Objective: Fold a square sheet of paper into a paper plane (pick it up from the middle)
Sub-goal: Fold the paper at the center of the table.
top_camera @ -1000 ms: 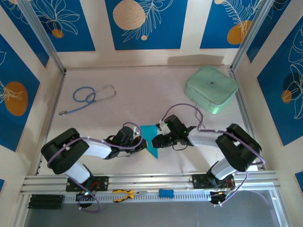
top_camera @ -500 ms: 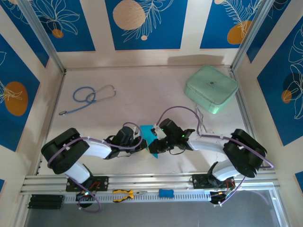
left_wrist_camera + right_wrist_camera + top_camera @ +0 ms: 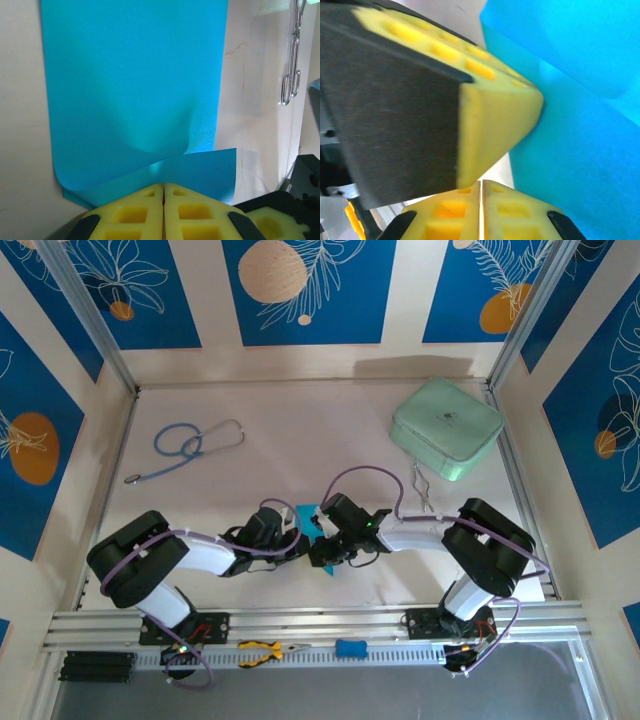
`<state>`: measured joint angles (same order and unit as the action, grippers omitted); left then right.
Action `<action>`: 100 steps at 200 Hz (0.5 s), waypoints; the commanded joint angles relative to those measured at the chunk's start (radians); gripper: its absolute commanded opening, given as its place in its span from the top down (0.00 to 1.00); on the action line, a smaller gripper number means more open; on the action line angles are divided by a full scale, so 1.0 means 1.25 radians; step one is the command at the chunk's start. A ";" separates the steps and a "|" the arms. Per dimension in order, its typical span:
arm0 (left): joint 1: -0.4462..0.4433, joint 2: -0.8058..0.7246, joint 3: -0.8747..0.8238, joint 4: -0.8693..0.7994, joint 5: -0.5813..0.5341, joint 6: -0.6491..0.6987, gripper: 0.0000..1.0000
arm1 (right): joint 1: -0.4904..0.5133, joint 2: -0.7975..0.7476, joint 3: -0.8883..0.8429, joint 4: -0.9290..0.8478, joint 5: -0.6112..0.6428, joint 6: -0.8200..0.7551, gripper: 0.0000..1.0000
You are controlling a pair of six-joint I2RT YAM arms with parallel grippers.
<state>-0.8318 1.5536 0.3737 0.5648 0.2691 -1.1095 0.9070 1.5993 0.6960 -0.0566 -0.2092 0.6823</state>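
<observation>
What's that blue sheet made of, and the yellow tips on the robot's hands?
The blue sheet looks like thin matte paper: it curls and creases softly near the bottom edge. The left hand has yellow fingertips that look like soft foam or rubber, matte, finely grained, moulded with square pockets.

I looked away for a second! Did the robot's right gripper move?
Yes. The right gripper slid leftward, farther from the mint-green case, and now sits right beside the left gripper.
</observation>
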 commanded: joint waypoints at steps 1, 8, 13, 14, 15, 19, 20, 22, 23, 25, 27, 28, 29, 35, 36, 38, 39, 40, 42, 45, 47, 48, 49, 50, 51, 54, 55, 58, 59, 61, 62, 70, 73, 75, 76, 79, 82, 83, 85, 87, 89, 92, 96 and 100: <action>-0.007 0.033 -0.001 -0.048 -0.015 0.009 0.90 | -0.003 -0.003 -0.011 -0.020 0.003 0.009 0.89; -0.007 0.034 -0.002 -0.050 -0.016 0.010 0.90 | -0.005 -0.008 -0.019 -0.020 0.005 0.010 0.89; -0.007 0.035 -0.001 -0.049 -0.015 0.009 0.90 | -0.006 -0.012 -0.024 -0.020 0.005 0.011 0.89; -0.007 0.034 -0.001 -0.050 -0.015 0.010 0.90 | -0.007 -0.013 -0.025 -0.020 0.004 0.011 0.89; -0.007 0.034 -0.001 -0.050 -0.015 0.009 0.90 | -0.007 -0.014 -0.026 -0.020 0.004 0.011 0.89; -0.007 0.035 -0.001 -0.052 -0.015 0.011 0.90 | -0.010 -0.017 -0.029 -0.018 0.003 0.013 0.89; -0.007 0.035 -0.001 -0.052 -0.015 0.011 0.90 | -0.010 -0.018 -0.031 -0.018 0.003 0.013 0.89; -0.007 0.035 -0.002 -0.052 -0.015 0.011 0.90 | -0.011 -0.020 -0.034 -0.018 0.003 0.013 0.89; -0.007 0.034 -0.001 -0.053 -0.015 0.011 0.90 | -0.011 -0.021 -0.035 -0.018 0.003 0.013 0.89; -0.007 0.034 -0.001 -0.053 -0.015 0.011 0.90 | -0.012 -0.023 -0.036 -0.016 0.002 0.013 0.89; -0.007 0.035 -0.001 -0.054 -0.015 0.011 0.90 | -0.013 -0.024 -0.039 -0.015 0.002 0.014 0.89; -0.007 0.035 0.000 -0.053 -0.016 0.011 0.90 | -0.014 -0.025 -0.040 -0.015 0.001 0.014 0.89; -0.007 0.034 0.000 -0.054 -0.016 0.010 0.90 | -0.014 -0.027 -0.040 -0.015 0.001 0.014 0.89; -0.007 0.034 0.000 -0.056 -0.016 0.011 0.90 | -0.017 -0.032 -0.047 -0.013 -0.001 0.015 0.89; -0.007 0.034 -0.001 -0.056 -0.016 0.011 0.90 | -0.017 -0.033 -0.047 -0.013 -0.001 0.016 0.89; -0.007 0.035 0.000 -0.056 -0.017 0.011 0.90 | -0.017 -0.034 -0.050 -0.013 -0.001 0.016 0.89; -0.007 0.035 -0.001 -0.056 -0.017 0.011 0.90 | -0.018 -0.035 -0.051 -0.013 -0.001 0.016 0.89; -0.007 0.035 0.000 -0.057 -0.017 0.011 0.90 | -0.019 -0.035 -0.052 -0.012 -0.002 0.016 0.89; -0.007 0.035 0.000 -0.057 -0.018 0.011 0.90 | -0.020 -0.037 -0.054 -0.012 -0.002 0.017 0.89; -0.007 0.036 -0.001 -0.058 -0.018 0.010 0.90 | -0.021 -0.039 -0.057 -0.011 -0.004 0.018 0.89; -0.008 0.036 0.000 -0.058 -0.018 0.010 0.90 | -0.021 -0.041 -0.059 -0.010 -0.006 0.018 0.89; -0.007 0.036 0.000 -0.058 -0.018 0.011 0.90 | -0.022 -0.042 -0.060 -0.009 -0.006 0.018 0.89; -0.007 0.036 0.000 -0.059 -0.018 0.011 0.90 | -0.022 -0.042 -0.060 -0.008 -0.006 0.018 0.89; -0.007 0.035 0.000 -0.059 -0.018 0.011 0.90 | -0.022 -0.043 -0.061 -0.009 -0.006 0.018 0.89; -0.007 0.035 0.000 -0.059 -0.018 0.011 0.90 | -0.022 -0.043 -0.062 -0.009 -0.007 0.019 0.89; -0.008 0.035 0.000 -0.059 -0.018 0.011 0.90 | -0.023 -0.046 -0.064 -0.008 -0.007 0.019 0.89; -0.007 0.035 0.000 -0.059 -0.019 0.011 0.90 | -0.024 -0.046 -0.064 -0.009 -0.007 0.019 0.89; -0.007 0.035 0.001 -0.060 -0.019 0.010 0.90 | -0.025 -0.048 -0.066 -0.009 -0.008 0.019 0.89; -0.007 0.035 0.001 -0.060 -0.019 0.011 0.90 | -0.025 -0.048 -0.067 -0.009 -0.008 0.019 0.89; -0.007 0.035 0.001 -0.061 -0.020 0.011 0.90 | -0.025 -0.049 -0.068 -0.011 -0.007 0.019 0.89; -0.007 0.034 0.001 -0.061 -0.019 0.011 0.90 | -0.026 -0.049 -0.069 -0.010 -0.007 0.019 0.89; -0.008 0.035 0.001 -0.064 -0.020 0.011 0.90 | -0.027 -0.053 -0.074 -0.014 -0.007 0.020 0.89; -0.007 0.034 0.002 -0.065 -0.020 0.012 0.90 | -0.027 -0.055 -0.076 -0.015 -0.006 0.021 0.89; -0.007 0.035 0.002 -0.065 -0.020 0.012 0.90 | -0.028 -0.056 -0.077 -0.015 -0.006 0.021 0.89; -0.006 0.035 0.002 -0.065 -0.020 0.012 0.90 | -0.028 -0.056 -0.078 -0.015 -0.006 0.021 0.89; -0.007 0.035 0.002 -0.066 -0.020 0.012 0.90 | -0.029 -0.058 -0.080 -0.016 -0.006 0.021 0.89; -0.007 0.035 0.002 -0.068 -0.021 0.012 0.90 | -0.029 -0.059 -0.083 -0.017 -0.007 0.022 0.88; -0.008 0.035 0.002 -0.068 -0.021 0.012 0.90 | -0.029 -0.060 -0.084 -0.017 -0.007 0.022 0.89; -0.008 0.035 0.002 -0.069 -0.021 0.011 0.90 | -0.029 -0.061 -0.086 -0.018 -0.007 0.022 0.89; -0.007 0.035 0.002 -0.069 -0.021 0.012 0.90 | -0.029 -0.062 -0.087 -0.018 -0.007 0.022 0.89; -0.007 0.034 0.002 -0.069 -0.022 0.012 0.90 | -0.029 -0.063 -0.089 -0.018 -0.007 0.023 0.88; -0.007 0.035 0.002 -0.070 -0.023 0.011 0.90 | -0.029 -0.064 -0.092 -0.018 -0.007 0.024 0.88; -0.007 0.035 0.004 -0.073 -0.024 0.011 0.90 | -0.029 -0.065 -0.095 -0.018 -0.007 0.025 0.88; -0.007 0.035 0.004 -0.074 -0.023 0.011 0.90 | -0.028 -0.067 -0.099 -0.019 -0.007 0.027 0.89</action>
<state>-0.8318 1.5536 0.3744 0.5617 0.2687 -1.1095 0.8753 1.5402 0.6094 -0.0471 -0.2089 0.6937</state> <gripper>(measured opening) 0.098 0.114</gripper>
